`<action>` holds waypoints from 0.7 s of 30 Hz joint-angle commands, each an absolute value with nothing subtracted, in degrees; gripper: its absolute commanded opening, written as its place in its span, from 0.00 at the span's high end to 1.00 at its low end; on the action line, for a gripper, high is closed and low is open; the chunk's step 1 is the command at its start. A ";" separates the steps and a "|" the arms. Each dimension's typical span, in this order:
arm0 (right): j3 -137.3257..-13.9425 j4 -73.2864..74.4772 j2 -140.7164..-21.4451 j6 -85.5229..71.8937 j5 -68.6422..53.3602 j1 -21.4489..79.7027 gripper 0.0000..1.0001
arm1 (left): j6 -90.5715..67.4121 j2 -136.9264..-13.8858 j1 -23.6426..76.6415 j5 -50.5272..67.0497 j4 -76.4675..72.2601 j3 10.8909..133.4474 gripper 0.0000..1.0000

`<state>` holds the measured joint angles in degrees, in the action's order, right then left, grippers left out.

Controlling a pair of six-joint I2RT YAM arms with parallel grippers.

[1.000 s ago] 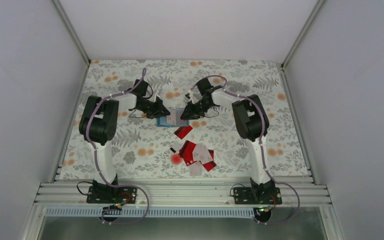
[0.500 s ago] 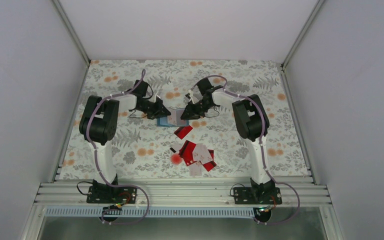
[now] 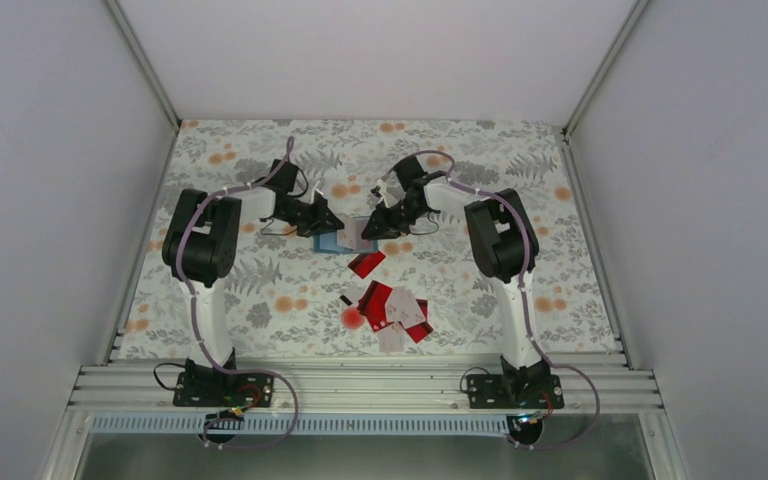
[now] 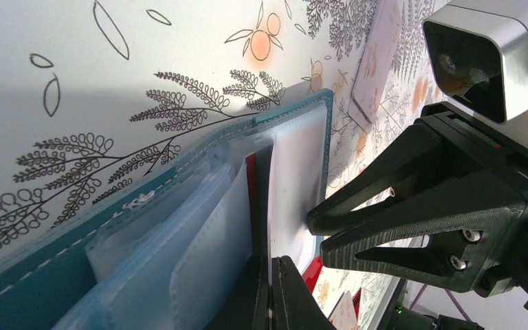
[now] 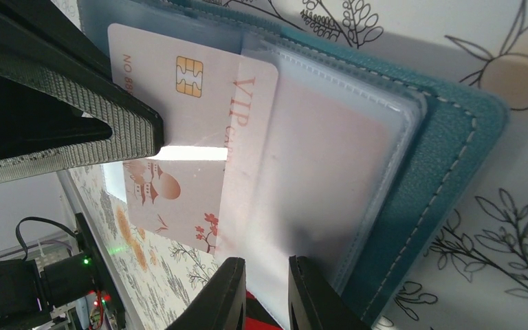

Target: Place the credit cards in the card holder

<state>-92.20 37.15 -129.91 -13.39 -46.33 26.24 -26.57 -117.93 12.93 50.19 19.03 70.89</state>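
Teal card holder [image 5: 447, 158] lies open; left pincer [image 4: 270, 262] grips half-inserted pale card [image 5: 192, 103], right pincer is part open at a clear sleeve.

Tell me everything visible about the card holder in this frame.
The card holder is teal, leather-like with pale stitching, lying open on the floral table, its clear plastic sleeves fanned up. A pale VIP card sits half inside one sleeve, with the left gripper shut on its outer end and the right gripper part open at a sleeve edge.
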 commanded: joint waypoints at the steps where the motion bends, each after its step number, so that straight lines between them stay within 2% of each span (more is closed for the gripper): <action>1: -91.19 39.07 -131.46 -12.29 -43.59 25.54 0.83 | -23.85 -119.55 12.88 50.18 18.79 71.84 0.98; 8: -91.70 39.50 -131.16 -12.37 -43.66 25.49 0.81 | -23.87 -119.29 12.98 50.81 17.38 69.84 0.98; 14: -93.66 40.68 -130.24 -12.63 -43.58 25.07 0.70 | -25.15 -119.21 13.27 50.37 16.30 69.09 0.98; 21: -92.99 41.13 -125.27 -12.90 -41.16 23.44 0.67 | -25.04 -119.68 14.05 49.75 16.66 69.70 0.98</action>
<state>-93.12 39.62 -129.16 -13.28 -45.47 25.08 -25.36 -118.04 13.41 50.65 17.17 69.95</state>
